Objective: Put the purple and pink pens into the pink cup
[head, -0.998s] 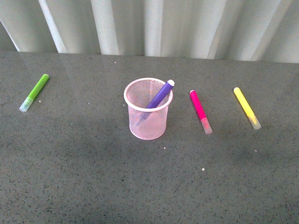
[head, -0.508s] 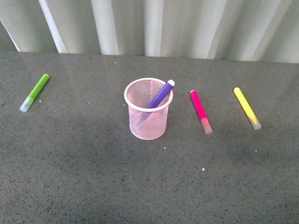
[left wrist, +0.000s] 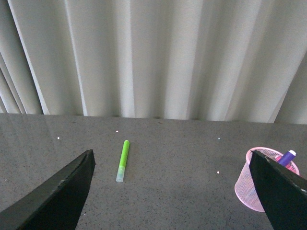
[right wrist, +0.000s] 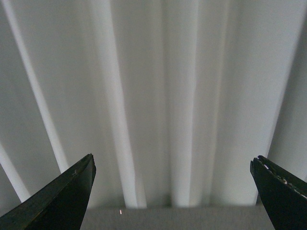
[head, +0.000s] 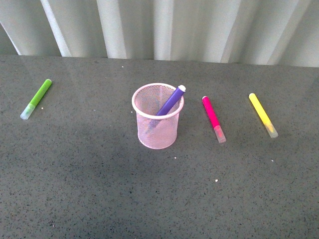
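The pink cup [head: 157,116] stands upright mid-table. The purple pen [head: 169,102] leans inside it, its end over the right rim. The pink pen [head: 213,119] lies flat on the table just right of the cup, clear cap toward me. Neither gripper shows in the front view. In the left wrist view the cup [left wrist: 249,184] with the purple pen [left wrist: 287,157] sits partly behind one finger, and my left gripper [left wrist: 172,160] is open and empty. My right gripper [right wrist: 172,163] is open and empty, facing the curtain; no pen shows there.
A lime-green marker [head: 36,98] lies at the far left; it also shows in the left wrist view [left wrist: 123,160]. A yellow marker [head: 263,115] lies at the right. A pale pleated curtain [head: 159,27] runs behind the grey table [head: 99,189].
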{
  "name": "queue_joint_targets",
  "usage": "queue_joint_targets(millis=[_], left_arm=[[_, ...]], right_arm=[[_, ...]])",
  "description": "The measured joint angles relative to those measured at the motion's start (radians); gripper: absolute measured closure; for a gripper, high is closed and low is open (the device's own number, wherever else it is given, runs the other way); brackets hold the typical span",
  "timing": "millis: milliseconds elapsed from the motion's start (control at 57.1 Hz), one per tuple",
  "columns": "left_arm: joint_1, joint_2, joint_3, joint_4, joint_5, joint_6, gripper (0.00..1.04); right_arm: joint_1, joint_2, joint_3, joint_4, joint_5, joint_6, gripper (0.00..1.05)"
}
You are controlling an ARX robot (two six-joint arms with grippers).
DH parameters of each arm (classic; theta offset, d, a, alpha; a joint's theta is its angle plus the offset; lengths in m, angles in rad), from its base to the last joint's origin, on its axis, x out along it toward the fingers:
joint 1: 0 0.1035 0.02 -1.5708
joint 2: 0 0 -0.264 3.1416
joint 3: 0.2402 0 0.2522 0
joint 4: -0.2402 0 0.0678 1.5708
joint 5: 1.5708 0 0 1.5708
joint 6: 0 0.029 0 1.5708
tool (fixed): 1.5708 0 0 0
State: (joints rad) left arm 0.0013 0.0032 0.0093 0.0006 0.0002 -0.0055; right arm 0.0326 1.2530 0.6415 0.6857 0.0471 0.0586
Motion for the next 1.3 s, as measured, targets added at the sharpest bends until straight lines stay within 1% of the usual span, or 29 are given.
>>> queue_joint_targets(millis=[35, 88, 210, 228, 368, 525, 735, 1138, 1296], left_arm=[[0.000, 0.000, 0.000, 0.000, 0.000, 0.000, 0.07], [0.000, 0.000, 0.000, 0.000, 0.000, 0.000, 0.07], [0.000, 0.000, 0.000, 0.000, 0.000, 0.000, 0.07], [0.000, 0.000, 0.000, 0.000, 0.000, 0.000, 0.07], [0.000, 0.000, 0.000, 0.000, 0.000, 0.000, 0.07], [0.000, 0.000, 0.000, 0.000, 0.000, 0.000, 0.07], [0.000, 0.000, 0.000, 0.000, 0.000, 0.001, 0.07], [0.000, 0.000, 0.000, 0.000, 0.000, 0.000, 0.07], [0.000, 0.000, 0.000, 0.000, 0.000, 0.000, 0.07]], right_arm=[[0.004, 0.107, 0.074, -0.052, 0.024, -0.002, 0.07], [0.013, 0.244, 0.169, -0.120, 0.065, -0.005, 0.07], [0.039, 0.528, 0.400, -0.346, 0.068, 0.000, 0.07], [0.048, 0.581, 0.446, -0.402, 0.061, -0.002, 0.07], [0.093, 0.768, 0.603, -0.615, 0.034, 0.002, 0.07], [0.157, 0.901, 0.706, -0.758, 0.021, 0.006, 0.07], [0.211, 1.015, 0.771, -0.827, 0.010, 0.049, 0.07], [0.232, 1.126, 0.840, -0.846, -0.016, 0.107, 0.07], [0.245, 1.161, 0.867, -0.845, -0.006, 0.115, 0.07]])
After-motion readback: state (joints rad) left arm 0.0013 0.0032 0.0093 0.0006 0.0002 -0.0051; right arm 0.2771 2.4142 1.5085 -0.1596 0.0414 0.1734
